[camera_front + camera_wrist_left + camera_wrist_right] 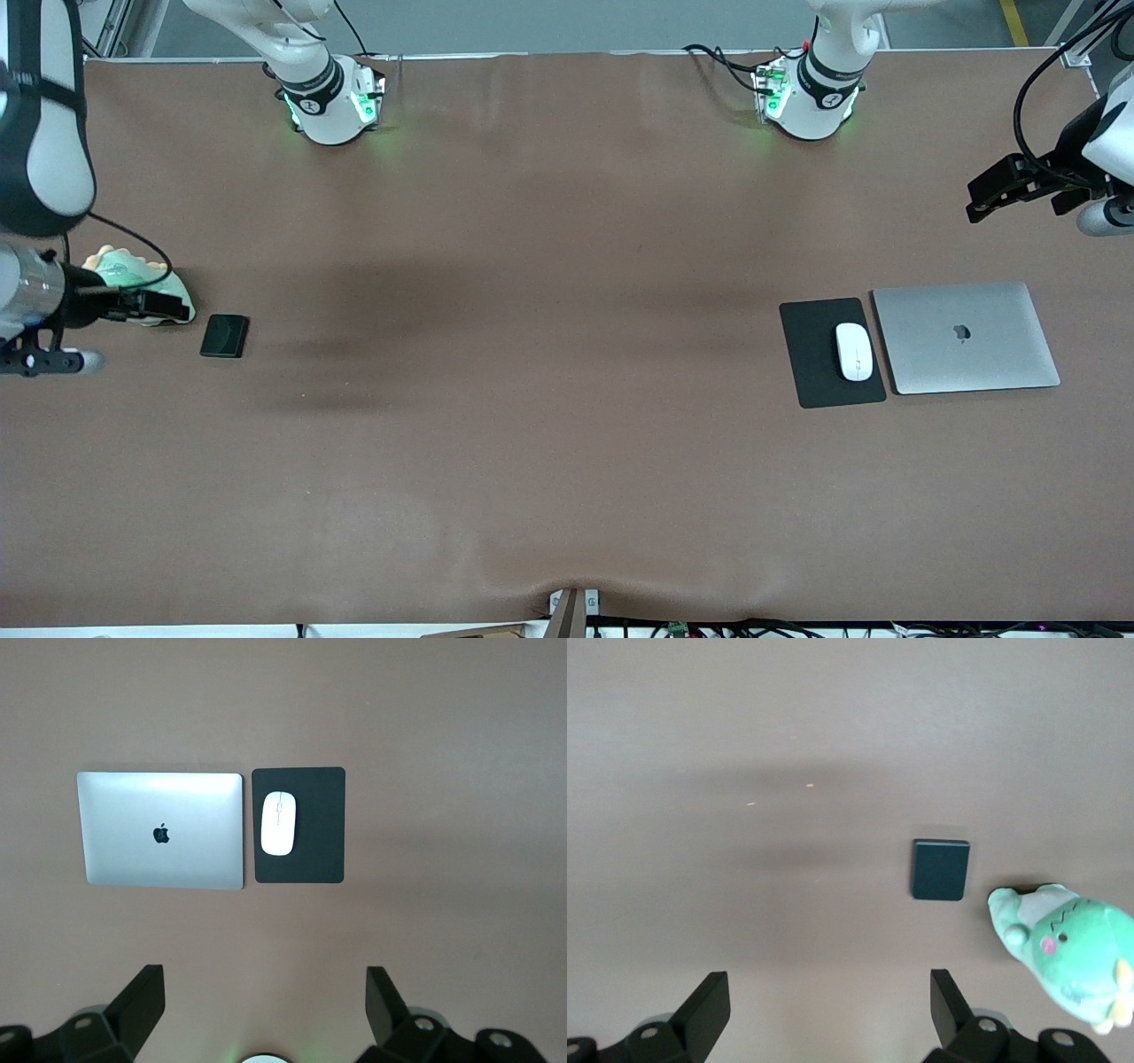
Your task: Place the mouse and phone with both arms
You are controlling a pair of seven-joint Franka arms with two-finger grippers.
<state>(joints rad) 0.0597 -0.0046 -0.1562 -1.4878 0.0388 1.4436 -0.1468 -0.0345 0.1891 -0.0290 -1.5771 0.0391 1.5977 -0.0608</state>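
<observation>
The white mouse (pixel 854 351) lies on a black mouse pad (pixel 811 354) toward the left arm's end of the table; it also shows in the left wrist view (pixel 278 823). The black phone (pixel 224 336) lies flat on the table toward the right arm's end and shows in the right wrist view (pixel 940 869). My left gripper (pixel 983 202) hangs high over the table's end, open and empty (pixel 266 992). My right gripper (pixel 168 306) hangs high over the other end beside the phone, open and empty (pixel 830 997).
A closed silver laptop (pixel 966 337) lies right beside the mouse pad (pixel 321 828), on the side nearer the table's end. A green plush toy (pixel 142 283) sits close to the phone, partly under my right gripper. Brown cloth covers the table.
</observation>
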